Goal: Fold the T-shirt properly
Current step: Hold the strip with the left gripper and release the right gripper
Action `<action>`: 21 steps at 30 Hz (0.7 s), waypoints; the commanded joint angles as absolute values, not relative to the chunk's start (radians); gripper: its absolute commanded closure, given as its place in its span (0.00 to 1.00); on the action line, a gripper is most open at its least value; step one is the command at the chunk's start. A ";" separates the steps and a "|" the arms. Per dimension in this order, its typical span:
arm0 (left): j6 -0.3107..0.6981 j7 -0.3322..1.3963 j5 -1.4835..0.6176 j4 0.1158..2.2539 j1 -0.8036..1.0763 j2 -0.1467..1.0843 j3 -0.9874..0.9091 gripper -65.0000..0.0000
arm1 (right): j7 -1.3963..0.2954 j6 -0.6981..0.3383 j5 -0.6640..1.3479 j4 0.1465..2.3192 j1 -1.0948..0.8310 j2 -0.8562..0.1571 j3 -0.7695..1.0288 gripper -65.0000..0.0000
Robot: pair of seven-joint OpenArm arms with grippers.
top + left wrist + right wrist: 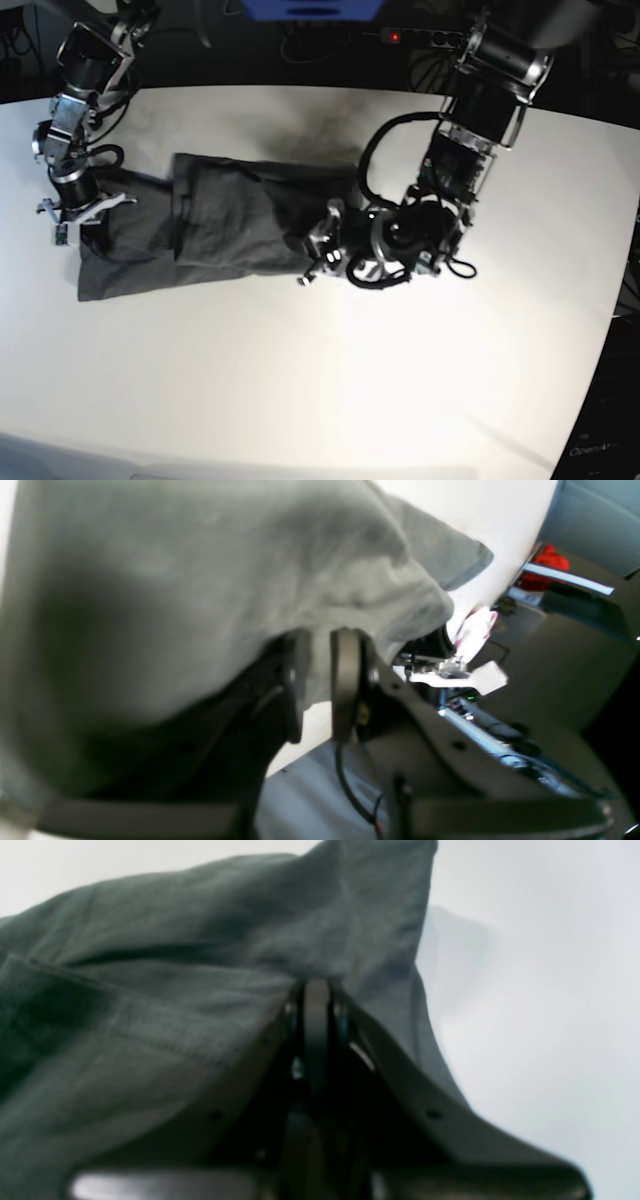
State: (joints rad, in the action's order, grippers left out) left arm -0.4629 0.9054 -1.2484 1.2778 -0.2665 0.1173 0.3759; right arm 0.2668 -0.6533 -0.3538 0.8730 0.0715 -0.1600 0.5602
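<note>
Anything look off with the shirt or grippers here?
Nothing damaged. The T-shirt lies in a lopsided, wrinkled band across the table, not a square fold. Right gripper pinches fabric; left gripper has cloth between its fingers.

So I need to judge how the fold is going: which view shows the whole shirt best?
The base view: it shows the shirt stretched across the table between both grippers. The left wrist view shows only bunched cloth by the left gripper; the right wrist view, blurred cloth pinched by the right gripper.
</note>
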 commanded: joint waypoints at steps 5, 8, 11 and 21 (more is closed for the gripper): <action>-0.452 0.912 -1.237 1.259 -0.297 0.104 0.374 0.87 | 0.007 -0.698 -0.522 0.834 0.035 -0.140 0.547 0.99; -0.450 0.912 -1.162 1.208 -0.302 0.102 0.371 0.87 | 0.007 -0.698 -0.522 0.839 0.035 -0.142 0.549 0.99; -0.450 0.908 -1.086 1.194 -0.303 0.102 0.371 0.87 | 0.002 -0.698 -0.521 0.889 0.027 -0.142 0.550 0.99; -0.344 0.817 -1.024 1.168 -0.315 0.108 0.374 0.87 | -0.036 -0.698 -0.519 0.983 0.012 -0.150 0.552 0.99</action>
